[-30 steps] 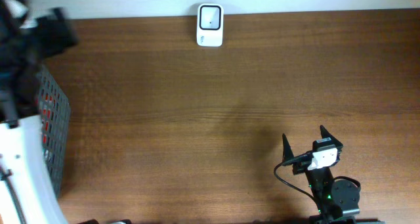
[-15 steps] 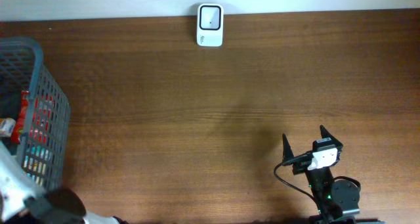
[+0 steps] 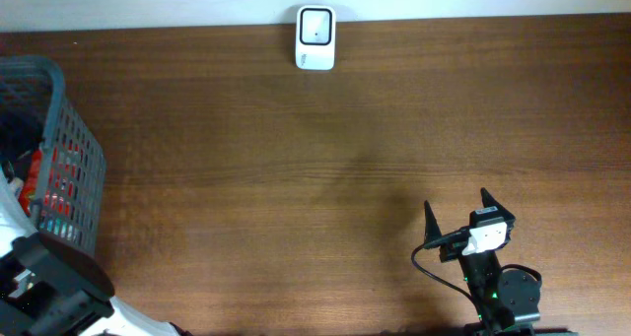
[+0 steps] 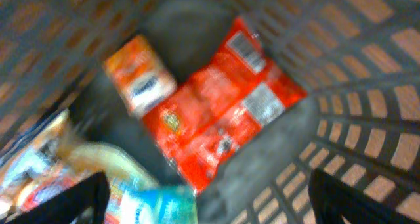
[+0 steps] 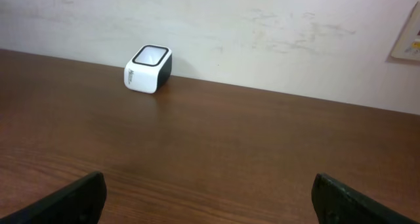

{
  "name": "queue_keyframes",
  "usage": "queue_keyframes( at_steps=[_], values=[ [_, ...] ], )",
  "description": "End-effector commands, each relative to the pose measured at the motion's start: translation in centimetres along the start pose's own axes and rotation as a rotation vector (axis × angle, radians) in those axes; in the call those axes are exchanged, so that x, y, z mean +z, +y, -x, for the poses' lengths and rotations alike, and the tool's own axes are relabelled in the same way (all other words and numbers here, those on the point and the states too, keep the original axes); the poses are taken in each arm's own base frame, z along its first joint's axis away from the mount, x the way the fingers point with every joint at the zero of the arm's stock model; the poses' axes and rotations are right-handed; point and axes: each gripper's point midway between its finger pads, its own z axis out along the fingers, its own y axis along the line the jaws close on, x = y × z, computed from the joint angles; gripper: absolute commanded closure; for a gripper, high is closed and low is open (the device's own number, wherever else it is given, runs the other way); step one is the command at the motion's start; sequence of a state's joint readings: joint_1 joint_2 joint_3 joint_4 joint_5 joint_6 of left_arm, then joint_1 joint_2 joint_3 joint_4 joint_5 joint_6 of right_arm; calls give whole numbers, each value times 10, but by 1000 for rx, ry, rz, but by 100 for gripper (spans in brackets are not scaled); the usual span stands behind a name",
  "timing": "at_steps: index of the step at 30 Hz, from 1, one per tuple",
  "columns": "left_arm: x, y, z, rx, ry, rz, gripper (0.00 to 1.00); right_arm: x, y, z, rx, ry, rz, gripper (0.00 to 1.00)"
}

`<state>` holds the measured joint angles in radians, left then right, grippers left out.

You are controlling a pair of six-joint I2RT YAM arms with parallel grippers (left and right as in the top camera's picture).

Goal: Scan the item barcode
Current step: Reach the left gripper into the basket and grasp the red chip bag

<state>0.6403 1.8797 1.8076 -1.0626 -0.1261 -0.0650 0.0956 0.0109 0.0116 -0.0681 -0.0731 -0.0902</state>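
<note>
Deep in the grey plastic lattice basket, at the 9 o'clock edge of the brown wooden bench, the red crinkled foil snack packet lies flat on the floor. Being nearest the middle of the left wrist view, it looks the likeliest item to scan. It should be light, soft and springy, with slick film that can slide or crush, so a pinch on a sealed end or side seam seems safer than squeezing the puffed middle. It carries pale printed patches, but blur hides which one is the barcode. The left gripper hangs above it with its jaws spread wide and nothing between them. A small orange pack touches the packet at 10 o'clock, and a blue-and-white wrapper and a yellowish bag crowd it at 7 to 8 o'clock. With the basket walls close by, these leave little room. The white box-shaped barcode scanner stands at 12 o'clock, well apart from the basket across bare wood. The right gripper waits at 5 o'clock, fully parted and empty.
</note>
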Motion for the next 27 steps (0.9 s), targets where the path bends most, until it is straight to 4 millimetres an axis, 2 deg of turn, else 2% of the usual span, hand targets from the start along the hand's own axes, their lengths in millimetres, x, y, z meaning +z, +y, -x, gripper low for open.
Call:
queue_keyframes(
  at_steps=[1,4,6,10,12,16,20,27],
  values=[
    [18,-4,-2,102,-10,-74,1,0,2,-2,-7,2,6,1],
    [25,8,11,84,-65,-60,1,0,2,-2,-7,2,6,1],
    [32,14,20,133,-96,-50,0,0,2,-2,-7,2,6,1],
    [55,12,19,267,-81,-46,1,0,2,-2,-8,2,7,1],
    [76,5,12,324,-45,-77,1,0,2,-2,-8,2,7,1],
    [105,-27,-5,497,-12,-247,0,0,2,-2,-8,2,7,1],
    [122,-34,-8,582,-10,-256,1,0,2,-2,-8,2,6,1],
    [147,-36,-4,589,-30,-250,1,0,2,-2,-7,2,6,1]
  ],
)
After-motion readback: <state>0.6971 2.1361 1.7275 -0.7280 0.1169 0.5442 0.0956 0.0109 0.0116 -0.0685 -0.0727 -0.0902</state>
